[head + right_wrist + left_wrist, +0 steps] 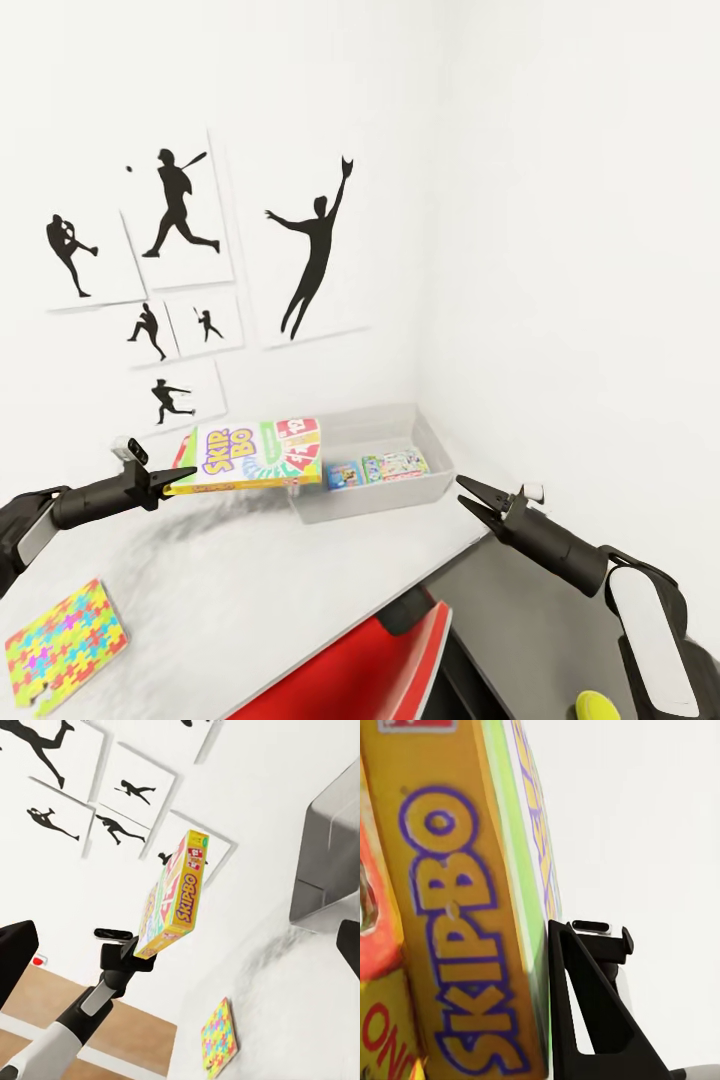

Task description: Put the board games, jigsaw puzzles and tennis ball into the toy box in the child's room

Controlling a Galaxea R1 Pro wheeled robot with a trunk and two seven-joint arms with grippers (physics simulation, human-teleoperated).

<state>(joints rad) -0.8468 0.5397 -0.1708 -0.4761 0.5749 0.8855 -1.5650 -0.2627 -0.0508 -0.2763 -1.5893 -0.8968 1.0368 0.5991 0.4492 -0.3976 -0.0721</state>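
White table (300, 570), left claw (178, 481) clamped on SKIP BO box (255, 452)

Yellow-edged SKIP BO box (258, 455) aloft, level, overlapping the near-left rim of grey toy box (372, 500).

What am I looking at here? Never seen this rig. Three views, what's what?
Simulator renders of a two-armed wheeled robot. The head view looks down over a pale table. The other two come from cameras near each gripper. The left gripper is shut on the SKIP BO box, lifted beside the grey toy box, which already holds small printed boxes. The right gripper hovers open, holding nothing. A jigsaw puzzle box lies on the table, and a tennis ball shows at the lower edge.
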